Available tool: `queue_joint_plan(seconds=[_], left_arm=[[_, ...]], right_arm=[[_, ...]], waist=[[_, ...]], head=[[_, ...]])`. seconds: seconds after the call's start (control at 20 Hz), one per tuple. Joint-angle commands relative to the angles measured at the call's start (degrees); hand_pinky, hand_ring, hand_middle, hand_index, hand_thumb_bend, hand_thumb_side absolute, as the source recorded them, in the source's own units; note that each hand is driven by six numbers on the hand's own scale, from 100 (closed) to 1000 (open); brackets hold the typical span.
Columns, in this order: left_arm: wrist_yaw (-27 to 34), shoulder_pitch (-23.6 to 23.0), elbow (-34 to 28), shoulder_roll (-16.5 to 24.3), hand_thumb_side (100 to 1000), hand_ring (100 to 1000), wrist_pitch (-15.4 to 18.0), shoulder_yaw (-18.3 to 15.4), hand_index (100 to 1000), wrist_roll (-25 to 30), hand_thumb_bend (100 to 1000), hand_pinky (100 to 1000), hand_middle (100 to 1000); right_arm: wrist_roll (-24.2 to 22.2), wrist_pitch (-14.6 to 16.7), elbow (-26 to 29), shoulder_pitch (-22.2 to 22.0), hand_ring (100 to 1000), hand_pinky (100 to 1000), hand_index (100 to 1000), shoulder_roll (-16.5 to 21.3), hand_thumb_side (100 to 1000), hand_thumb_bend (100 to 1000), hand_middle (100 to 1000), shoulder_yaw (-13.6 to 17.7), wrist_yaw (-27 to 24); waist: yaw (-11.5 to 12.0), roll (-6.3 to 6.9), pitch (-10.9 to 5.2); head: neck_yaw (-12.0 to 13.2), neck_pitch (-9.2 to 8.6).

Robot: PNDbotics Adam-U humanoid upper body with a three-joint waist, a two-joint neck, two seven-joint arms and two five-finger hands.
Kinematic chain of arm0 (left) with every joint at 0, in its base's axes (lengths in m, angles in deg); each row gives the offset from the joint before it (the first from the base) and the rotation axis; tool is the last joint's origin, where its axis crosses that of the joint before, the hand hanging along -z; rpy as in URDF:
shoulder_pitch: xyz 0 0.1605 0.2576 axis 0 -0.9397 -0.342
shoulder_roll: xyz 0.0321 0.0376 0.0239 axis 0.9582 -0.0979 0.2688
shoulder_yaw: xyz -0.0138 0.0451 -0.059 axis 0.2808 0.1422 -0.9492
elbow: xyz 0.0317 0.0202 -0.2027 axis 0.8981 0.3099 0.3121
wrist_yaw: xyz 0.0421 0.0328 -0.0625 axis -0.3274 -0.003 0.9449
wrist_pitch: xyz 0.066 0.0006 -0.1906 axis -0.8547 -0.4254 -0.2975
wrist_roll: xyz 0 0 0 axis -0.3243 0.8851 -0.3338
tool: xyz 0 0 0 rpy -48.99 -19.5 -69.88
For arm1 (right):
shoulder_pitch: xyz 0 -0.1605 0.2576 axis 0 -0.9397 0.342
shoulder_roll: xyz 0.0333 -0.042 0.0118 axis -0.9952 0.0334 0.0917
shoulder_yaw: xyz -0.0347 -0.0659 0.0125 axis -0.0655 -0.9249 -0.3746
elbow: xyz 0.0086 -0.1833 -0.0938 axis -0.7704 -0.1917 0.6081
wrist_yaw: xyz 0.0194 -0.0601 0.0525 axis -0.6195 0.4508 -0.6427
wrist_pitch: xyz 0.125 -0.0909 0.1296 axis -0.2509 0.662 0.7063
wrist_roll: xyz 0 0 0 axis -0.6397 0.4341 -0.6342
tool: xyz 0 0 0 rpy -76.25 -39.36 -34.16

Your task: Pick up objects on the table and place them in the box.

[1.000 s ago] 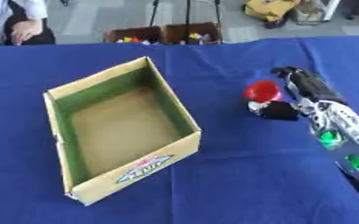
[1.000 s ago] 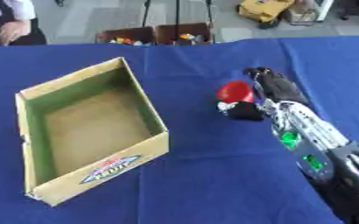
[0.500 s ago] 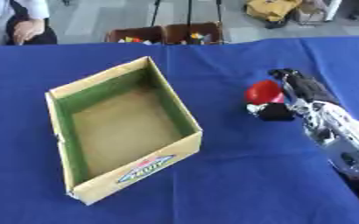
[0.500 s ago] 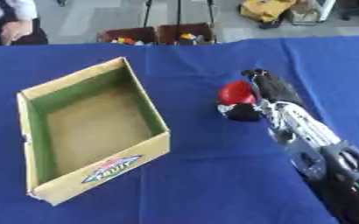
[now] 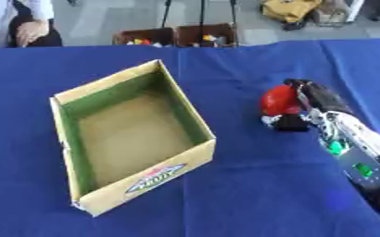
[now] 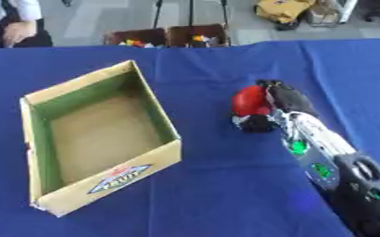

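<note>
Cardboard box (image 5: 128, 139): open, green-lined, nearest wall bears a diamond label (image 5: 156, 177), wording unreadable; sits left on blue desk (image 5: 250, 190). Right hand (image 5: 307, 104): fingers curled around red round object (image 5: 277, 100), right of box, at desk level. Left hand: unseen

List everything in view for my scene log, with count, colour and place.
Box: one, tan cardboard with green inner walls, open and holding nothing visible, left of centre on the table.
Red object: one, red and rounded, right of the box, in the right hand's fingers.
Table: one, covered in blue cloth, fills most of the view.
Crates: two, brown, holding small coloured items, beyond the table's far edge.
Right hand: one, black and silver, entering from the lower right, fingers curled round the red object.
Left hand: not in view.
</note>
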Motion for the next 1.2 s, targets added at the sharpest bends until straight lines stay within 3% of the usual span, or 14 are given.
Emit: queue_joint_plan(seconds=[0.05, 0.3, 0.8, 1.2], left_arm=[[0.11, 0.62, -0.85, 0.77, 1000, 897, -0.07, -0.19, 909, 0.21, 100, 706, 859], [0.13, 0.62, -0.85, 0.78, 1000, 897, -0.09, -0.20, 909, 0.24, 100, 706, 859], [0.18, 0.53, -0.85, 0.75, 1000, 898, -0.21, -0.20, 909, 0.34, 100, 707, 859], [0.22, 0.46, -0.85, 0.75, 1000, 900, -0.27, -0.25, 908, 0.26, 100, 708, 860]], right_arm=[[1.51, -0.23, 0.32, 1.19, 729, 688, 948, 0.61, 525, 504, 789, 0.70, -1.12], [2.95, -0.52, 0.23, 1.23, 696, 675, 931, 0.59, 447, 487, 768, 0.52, -2.08], [5.56, -1.20, 0.14, 1.23, 630, 664, 911, 0.50, 293, 363, 740, 0.42, -3.72], [7.28, -1.85, 0.18, 1.35, 581, 654, 901, 0.52, 176, 371, 721, 0.60, -5.55]], waist=[[0.04, -0.23, -0.68], [-0.03, -0.23, -0.67], [-0.12, -0.19, -0.58], [-0.13, -0.15, -0.56]], head=[[0.06, -0.52], [0.13, -0.46], [0.23, -0.48], [0.26, -0.49]])
